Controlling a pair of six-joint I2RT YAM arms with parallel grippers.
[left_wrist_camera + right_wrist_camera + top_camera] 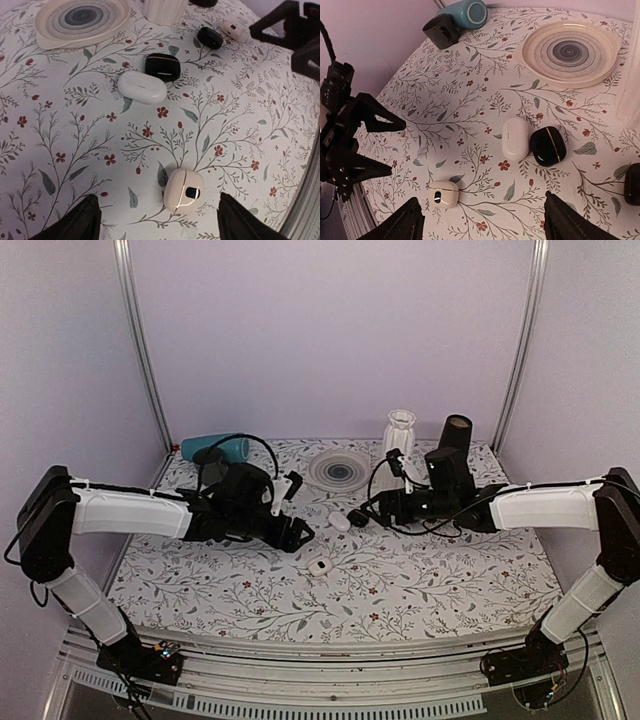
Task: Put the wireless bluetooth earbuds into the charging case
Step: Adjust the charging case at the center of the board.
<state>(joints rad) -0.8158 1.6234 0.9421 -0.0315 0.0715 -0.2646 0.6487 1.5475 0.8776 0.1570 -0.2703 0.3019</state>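
1. The charging case point(183, 189) is small, white and round like a pebble. Its lid is shut. A thin line runs around it, and there is a little dark spot on its front.
2. It lies by itself on the flowery table point(430, 580), out in the middle, between the two arms.
3. The left gripper point(157, 200) is close to the case. Its fingers are spread wide and hold nothing.
4. The right gripper point(481, 197) has its fingers wide apart too, and they are empty.
5. Farther back, a white oval pod point(142, 87) and a black pod point(162, 66) lie side by side, touching.
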